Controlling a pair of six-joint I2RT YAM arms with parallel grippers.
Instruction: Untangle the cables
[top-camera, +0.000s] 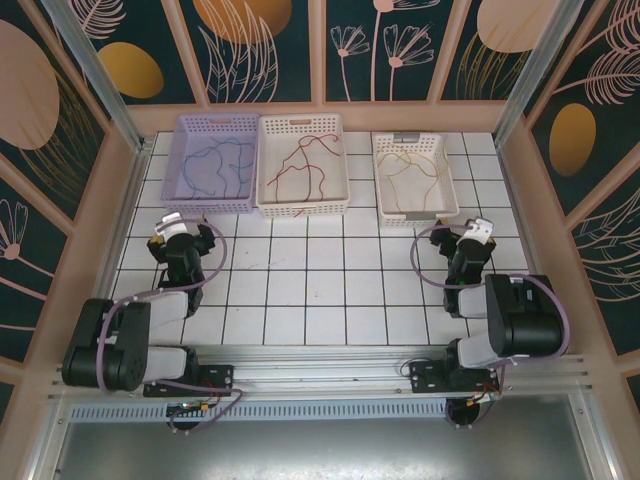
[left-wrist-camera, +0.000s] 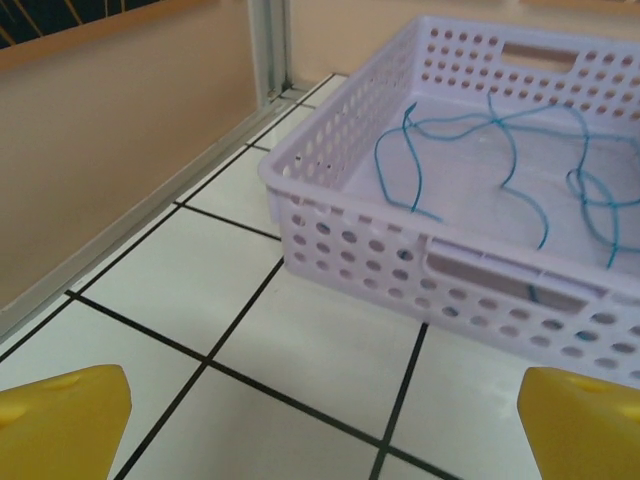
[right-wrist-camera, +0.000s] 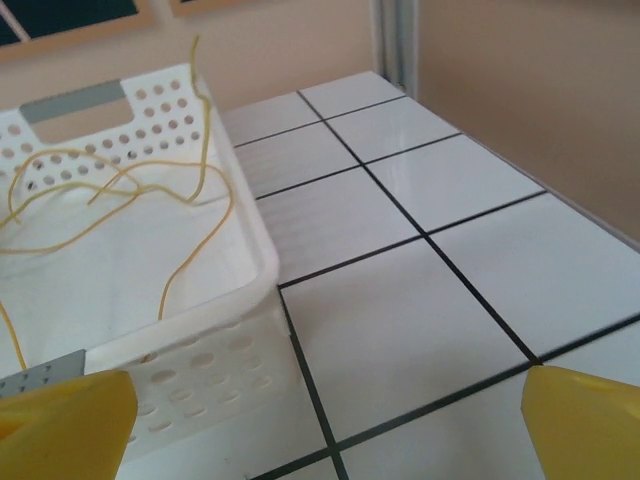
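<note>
Each of the cables lies in its own basket at the back of the tiled table. A blue cable (top-camera: 215, 165) (left-wrist-camera: 500, 130) is in the lilac basket (top-camera: 216, 208) (left-wrist-camera: 340, 200). A red cable (top-camera: 305, 160) is in the middle white basket (top-camera: 303, 211). A yellow cable (top-camera: 410, 175) (right-wrist-camera: 120, 180) is in the right white basket (top-camera: 420, 218) (right-wrist-camera: 250, 230), with one end poking up over the far rim. My left gripper (top-camera: 190, 225) (left-wrist-camera: 325, 430) hangs open over bare tile just before the lilac basket. My right gripper (top-camera: 467, 232) (right-wrist-camera: 325, 425) is open beside the right basket's near corner.
Beige side walls (left-wrist-camera: 120, 150) (right-wrist-camera: 540, 100) and metal frame posts close in the table on both sides. Bare white tiles (top-camera: 320, 280) stretch between the baskets and the arm bases. Thick lilac cords loop off both arms.
</note>
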